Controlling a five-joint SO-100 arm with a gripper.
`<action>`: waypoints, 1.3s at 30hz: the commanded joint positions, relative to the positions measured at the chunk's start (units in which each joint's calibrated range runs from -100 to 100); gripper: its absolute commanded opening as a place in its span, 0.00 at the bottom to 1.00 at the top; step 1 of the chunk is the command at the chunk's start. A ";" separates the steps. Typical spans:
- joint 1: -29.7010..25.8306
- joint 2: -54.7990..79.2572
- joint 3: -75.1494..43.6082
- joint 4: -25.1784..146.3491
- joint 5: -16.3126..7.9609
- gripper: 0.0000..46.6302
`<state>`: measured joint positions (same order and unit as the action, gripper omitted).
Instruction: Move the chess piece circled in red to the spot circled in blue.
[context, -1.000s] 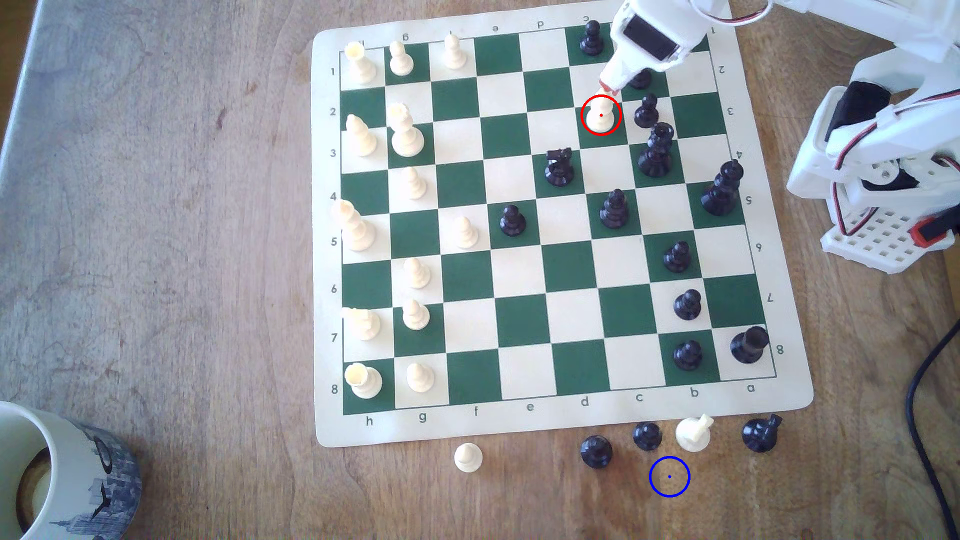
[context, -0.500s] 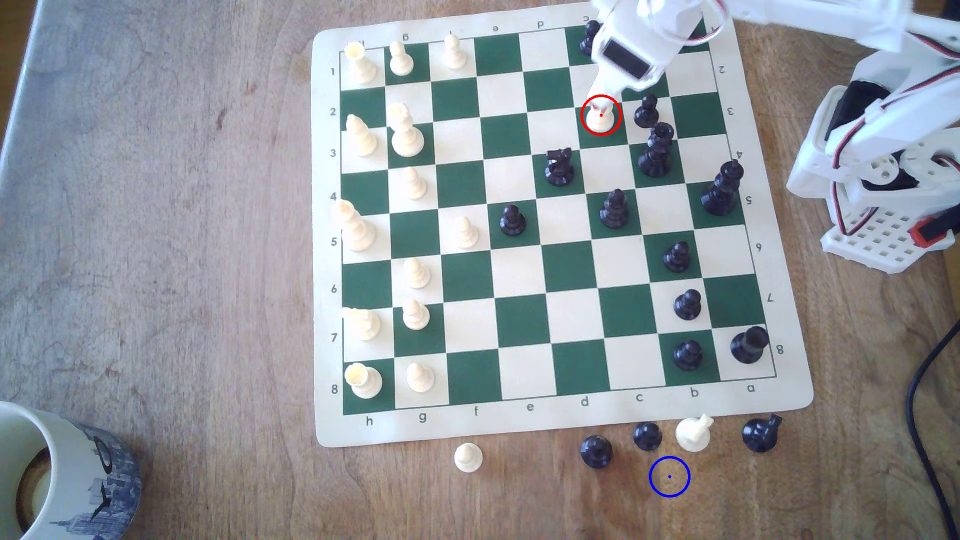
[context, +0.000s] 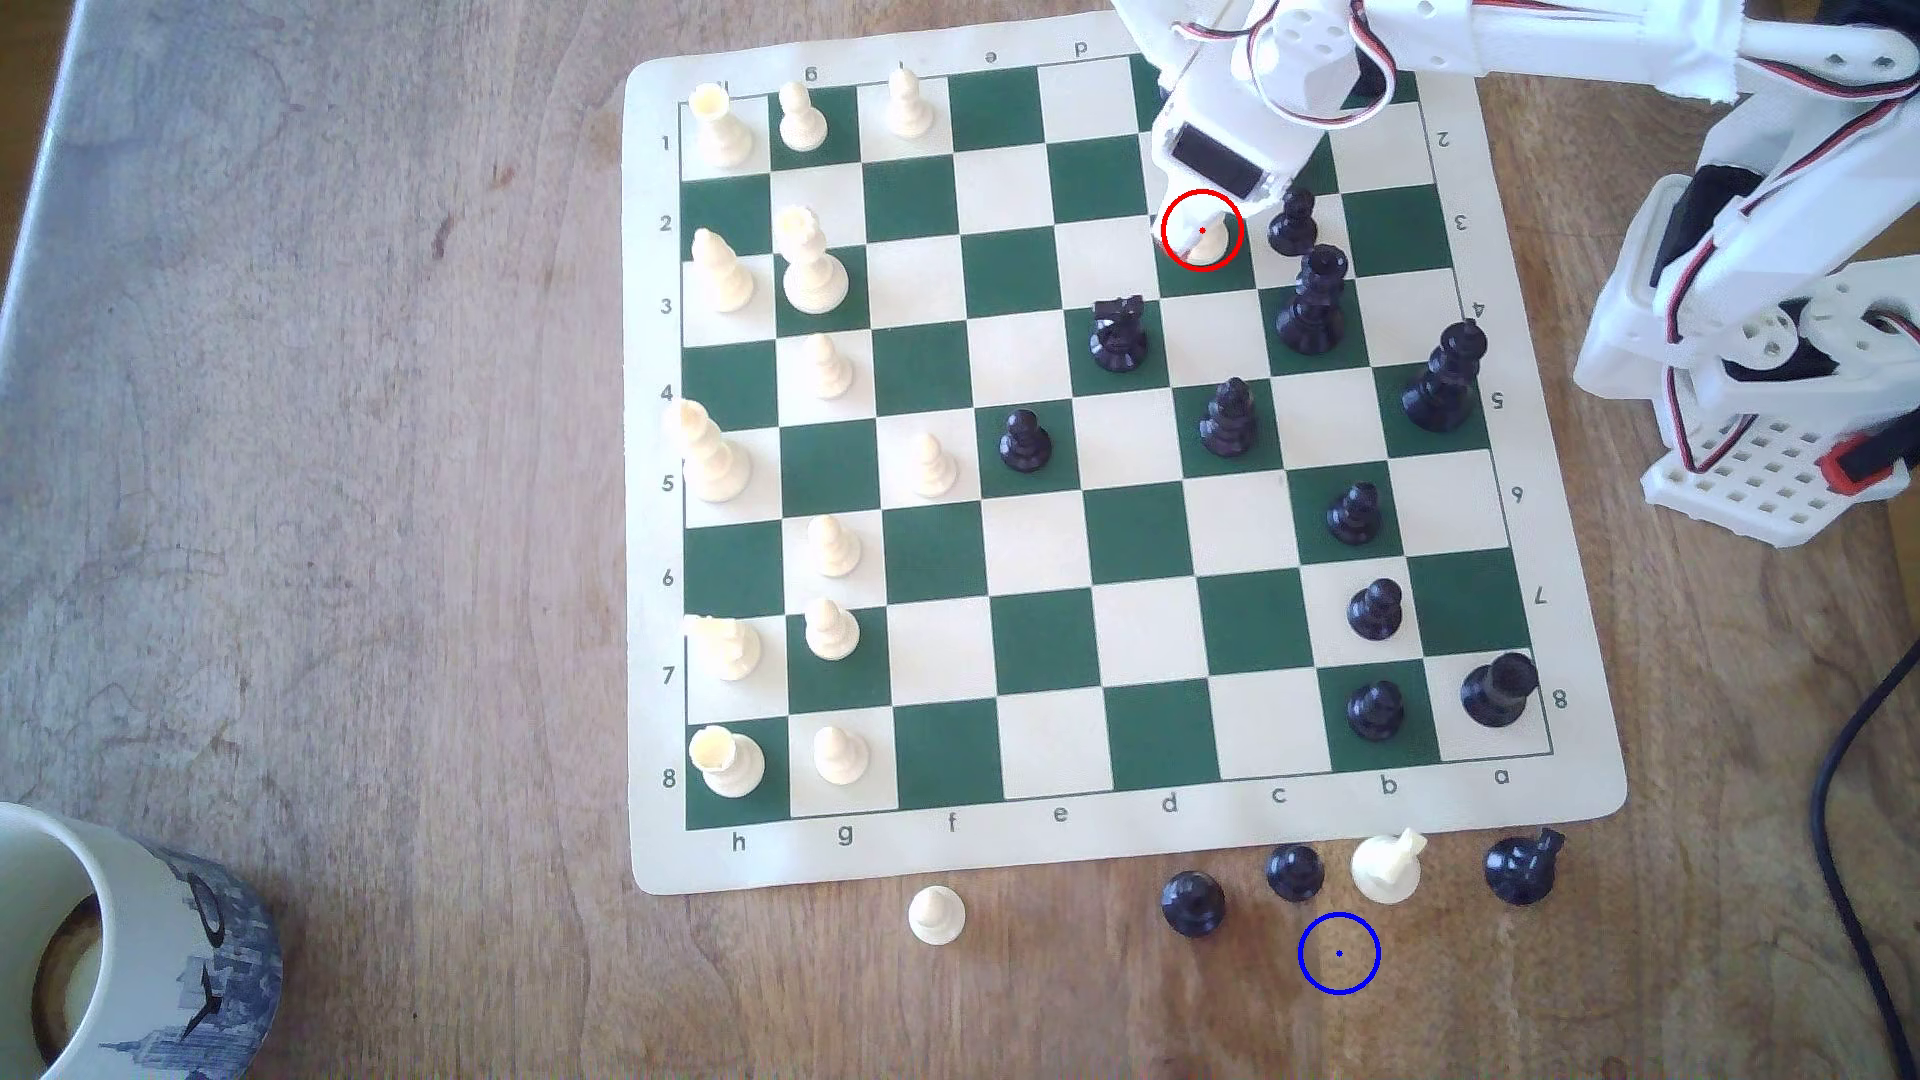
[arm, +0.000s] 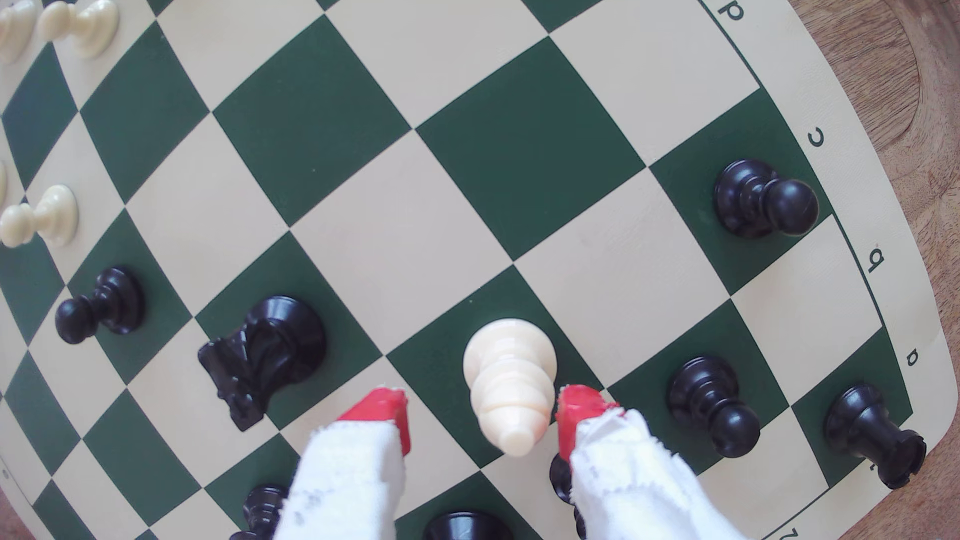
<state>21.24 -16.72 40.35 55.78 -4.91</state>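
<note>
the cream bishop (arm: 511, 387), the chess piece circled in red (context: 1205, 245), stood upright on a dark green square toward the far right of the board (context: 1049, 644) in the exterior view, with a black pawn (context: 1292, 221) just beside it on the right and a black knight (context: 1118, 334) one square nearer and to the left. the gripper (arm: 483, 420) hung over it with its jaws spread wide, one red-tipped finger (arm: 387, 415) on each side of the upper body; the one by the black pawn looked almost touching, the other stood clearly apart.

the piece looked like light, hard, smooth plastic, so probably stiff and not fragile but slippery. its taper would likely squeeze it downward out of a high pinch, so a hold lower, around the ribbed collar or waist, seemed safer. the narrow base made tipping a risk if one finger met it first.

the spot circled in blue (context: 1338, 952) was bare wood well apart, off the near edge of the board, close to a cream knight (context: 1387, 864).
</note>
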 joint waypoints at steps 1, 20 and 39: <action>0.08 -0.18 -0.82 -0.49 -0.05 0.33; 0.15 2.20 -2.27 -0.41 0.10 0.21; 0.00 1.44 -3.18 -1.15 0.05 0.16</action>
<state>21.24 -14.03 40.35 54.90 -4.86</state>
